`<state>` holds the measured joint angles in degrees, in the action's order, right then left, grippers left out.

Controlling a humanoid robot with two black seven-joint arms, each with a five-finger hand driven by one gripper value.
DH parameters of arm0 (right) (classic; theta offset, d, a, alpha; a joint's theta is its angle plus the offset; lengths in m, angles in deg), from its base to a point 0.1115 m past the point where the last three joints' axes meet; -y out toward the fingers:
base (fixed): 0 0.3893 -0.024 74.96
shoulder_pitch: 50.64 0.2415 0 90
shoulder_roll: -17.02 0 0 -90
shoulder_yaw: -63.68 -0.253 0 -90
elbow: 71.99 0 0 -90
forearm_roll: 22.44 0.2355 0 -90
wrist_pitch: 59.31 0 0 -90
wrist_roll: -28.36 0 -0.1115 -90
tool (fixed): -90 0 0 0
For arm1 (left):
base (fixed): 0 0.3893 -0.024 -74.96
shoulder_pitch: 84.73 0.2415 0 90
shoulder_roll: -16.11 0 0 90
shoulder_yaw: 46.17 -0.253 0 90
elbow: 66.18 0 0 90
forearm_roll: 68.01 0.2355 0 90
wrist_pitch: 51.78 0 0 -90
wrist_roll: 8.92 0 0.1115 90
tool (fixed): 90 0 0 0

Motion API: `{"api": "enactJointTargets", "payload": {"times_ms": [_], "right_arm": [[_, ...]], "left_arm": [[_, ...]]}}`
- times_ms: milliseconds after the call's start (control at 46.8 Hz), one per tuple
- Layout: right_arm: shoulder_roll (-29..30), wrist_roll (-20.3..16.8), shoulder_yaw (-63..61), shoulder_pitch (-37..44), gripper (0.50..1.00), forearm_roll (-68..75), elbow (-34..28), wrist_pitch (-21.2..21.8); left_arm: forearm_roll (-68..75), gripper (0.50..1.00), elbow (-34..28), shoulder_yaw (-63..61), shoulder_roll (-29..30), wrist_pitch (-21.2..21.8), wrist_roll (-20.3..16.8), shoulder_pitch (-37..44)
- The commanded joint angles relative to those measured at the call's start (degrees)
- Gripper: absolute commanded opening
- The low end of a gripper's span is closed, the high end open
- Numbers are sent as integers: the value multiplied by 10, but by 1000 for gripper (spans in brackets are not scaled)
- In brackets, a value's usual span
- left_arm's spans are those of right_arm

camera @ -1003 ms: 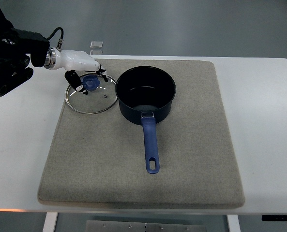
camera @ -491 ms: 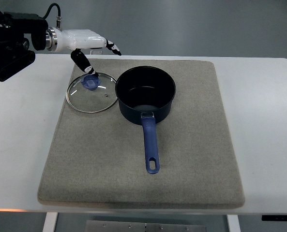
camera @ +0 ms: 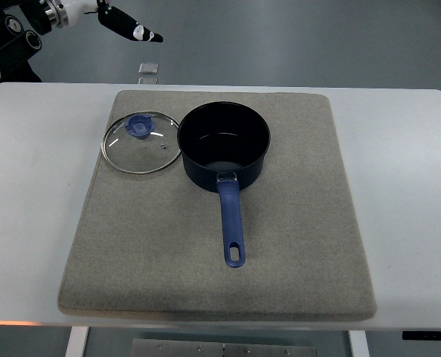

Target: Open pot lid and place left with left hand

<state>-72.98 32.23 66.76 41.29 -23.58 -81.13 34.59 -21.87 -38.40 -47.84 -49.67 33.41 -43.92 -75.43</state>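
- Hovering at the top-left corner, the left hand (camera: 123, 24) holds nothing — its dark fingers (camera: 142, 33) are stretched out loosely.
- Below the hand and well apart from it, the glass pot lid (camera: 142, 143) lies flat on the grey mat (camera: 294, 245).
- Beyond the lid, further to the hand's lower right, stands the blue pot (camera: 224, 145) — open, rim just beside the lid.

This looks like a robotics lab, not a kitchen: a plain white table (camera: 406, 186) stands on a bare grey floor (camera: 294, 41), and below and right of the left hand (camera: 127, 26) a grey felt mat (camera: 294, 245) stages the cookware, no stove.
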Motion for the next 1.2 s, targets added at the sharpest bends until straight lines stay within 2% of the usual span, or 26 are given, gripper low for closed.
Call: {"api": "enactJointTargets", "payload": {"times_ms": [0, 256, 491, 683, 1003, 1174], "right_arm": [[0, 0, 0, 0, 915, 0, 0, 0], [0, 0, 0, 0, 917, 0, 0, 1], [0, 0, 0, 0, 917, 0, 0, 0], [0, 0, 0, 0, 917, 0, 0, 0], [0, 0, 0, 0, 915, 0, 0, 1], [0, 0, 0, 0, 915, 0, 0, 0]], "left_arm": [[-55, 879, -18, 18, -2, 0, 0, 11], [-233, 868, -32, 29, -4, -2, 0, 25], [-359, 872, -105, 41, -40, -9, 0, 48], [-391, 874, -146, 83, -77, -7, 0, 71], [-393, 874, -153, 153, -105, 0, 0, 113], [-393, 896, -152, 177, -121, 1, 0, 142]]}}
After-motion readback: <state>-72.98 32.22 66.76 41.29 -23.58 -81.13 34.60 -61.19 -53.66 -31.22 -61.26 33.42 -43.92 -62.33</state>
